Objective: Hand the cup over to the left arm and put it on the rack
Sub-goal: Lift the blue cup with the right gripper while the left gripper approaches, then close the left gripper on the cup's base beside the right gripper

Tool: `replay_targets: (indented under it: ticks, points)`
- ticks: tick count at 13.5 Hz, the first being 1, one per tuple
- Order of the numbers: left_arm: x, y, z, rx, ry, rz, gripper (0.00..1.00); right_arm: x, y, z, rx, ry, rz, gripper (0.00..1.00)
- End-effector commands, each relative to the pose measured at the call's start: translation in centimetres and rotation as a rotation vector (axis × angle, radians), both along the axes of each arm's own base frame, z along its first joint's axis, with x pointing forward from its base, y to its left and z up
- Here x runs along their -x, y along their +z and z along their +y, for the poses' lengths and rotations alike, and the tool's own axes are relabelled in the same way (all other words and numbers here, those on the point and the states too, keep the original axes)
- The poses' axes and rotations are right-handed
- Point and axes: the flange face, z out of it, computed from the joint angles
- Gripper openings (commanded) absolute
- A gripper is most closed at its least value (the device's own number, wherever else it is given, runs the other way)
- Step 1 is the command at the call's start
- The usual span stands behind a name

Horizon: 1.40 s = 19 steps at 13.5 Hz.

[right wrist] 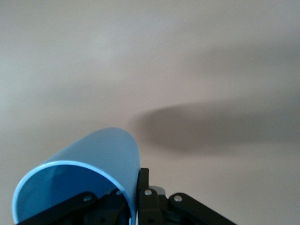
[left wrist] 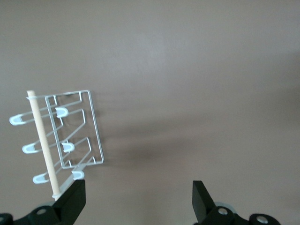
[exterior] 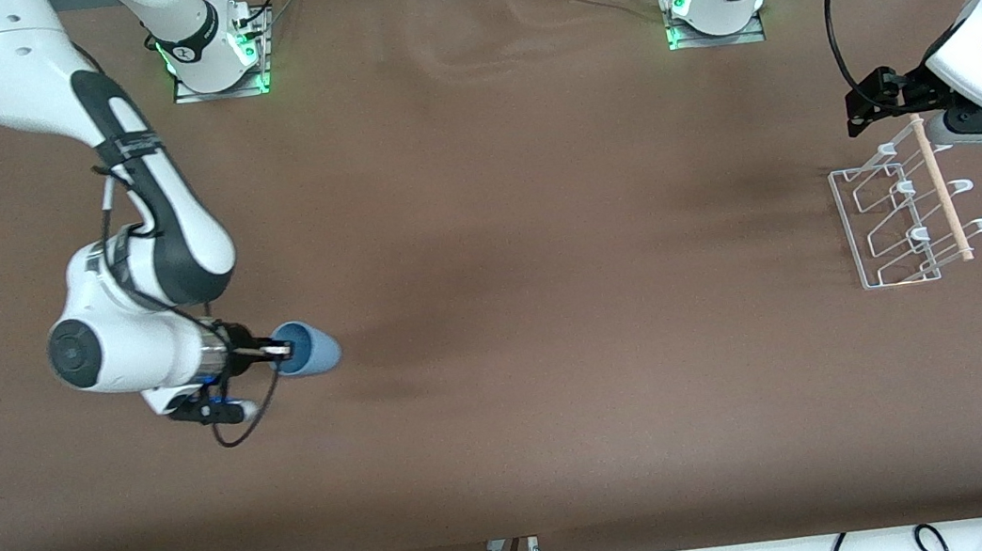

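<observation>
Right gripper (exterior: 281, 349) is closed on the rim of the cup (exterior: 311, 348), with one finger inside the mouth and one outside against the wall, as the right wrist view shows. The cup (right wrist: 89, 178) lies on its side in this grip, its mouth toward the wrist and its closed bottom pointing toward the left arm's end of the table. It is over the brown table (exterior: 511, 425), toward the right arm's end; it is lifted clear of the surface.

I judge the step in hand to be carrying the cup to the handover. To do it well, the right arm should keep the cup level, because a thin rim pinch lets a smooth tumbler turn easily. It should bring the free bottom end forward to the middle of the table, so the other gripper can take the body and not the rim.

Left gripper (exterior: 870, 107) waits with its jaws wide apart and nothing between them; it hangs over the rack (exterior: 905, 216) at the left arm's end. In the left wrist view the fingers (left wrist: 75, 199) frame bare table beside the rack (left wrist: 75, 133). The rack's wooden dowel (exterior: 942, 188) lies across its looped prongs, and the rack is well apart from the cup.
</observation>
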Motion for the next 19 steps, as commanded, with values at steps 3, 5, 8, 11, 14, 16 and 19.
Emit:
replay_targets:
  ticks: [3, 5, 8, 11, 14, 16, 19]
  points:
    - [-1.3, -4.0, -1.7, 0.203, -0.221, 0.078, 1.0, -0.6, 2.5, 10.2, -0.181, -0.243, 0.086, 0.0]
    - [-2.0, -5.7, -2.6, 0.314, -0.266, 0.091, 1.0, 0.6, 3.7, 14.3, -0.241, -0.304, 0.143, 0.0]
    - [-3.5, -9.0, -4.9, 0.498, -0.408, 0.076, 1.0, 2.7, 7.2, 20.8, -0.338, -0.344, 0.201, 0.0]
    - [-5.2, -12.1, -7.9, 0.641, -0.603, -0.027, 1.0, 4.6, 10.6, 25.5, -0.376, -0.354, 0.202, 0.0]
    - [-6.2, -14.9, -11.2, 0.782, -0.754, -0.128, 1.0, 6.0, 11.9, 28.6, -0.408, -0.418, 0.177, 0.0]
    - [-6.5, -16.0, -13.9, 0.803, -0.874, -0.208, 1.0, 6.9, 12.7, 30.3, -0.439, -0.423, 0.18, 0.0]
    - [-6.3, -16.2, -17.2, 0.818, -1.056, -0.322, 1.0, 8.0, 13.4, 31.7, -0.454, -0.419, 0.209, 0.0]
